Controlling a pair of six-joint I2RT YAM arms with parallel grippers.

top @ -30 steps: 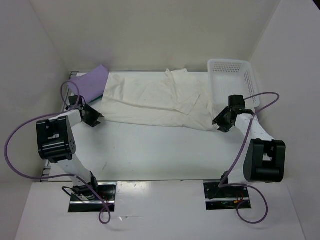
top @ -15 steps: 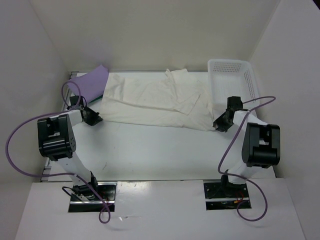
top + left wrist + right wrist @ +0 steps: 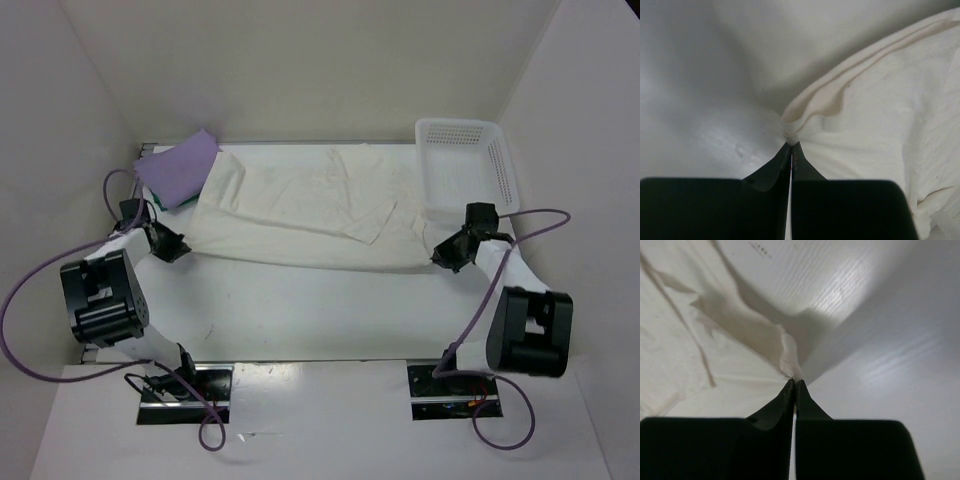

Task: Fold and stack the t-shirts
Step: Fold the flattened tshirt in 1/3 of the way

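Note:
A large cream-white t-shirt (image 3: 310, 205) lies spread across the back half of the table. My left gripper (image 3: 180, 247) is shut on its near left corner; the left wrist view shows that corner of the cream t-shirt (image 3: 860, 110) bunched at my left gripper (image 3: 791, 145). My right gripper (image 3: 437, 258) is shut on the near right corner, and in the right wrist view the cream t-shirt (image 3: 715, 340) is pinched at my right gripper (image 3: 794, 381). A lavender-purple t-shirt (image 3: 180, 166) lies folded at the back left, with a sliver of green t-shirt (image 3: 159, 203) under it.
A white perforated basket (image 3: 484, 148) stands at the back right, close behind my right arm. White walls enclose the table on the left, back and right. The arm bases sit at the near edge.
Both grippers closed onto the near corners of the cream t-shirt. The cloth's front edge has been pulled toward me and stretched wider, and my left gripper has moved outward.

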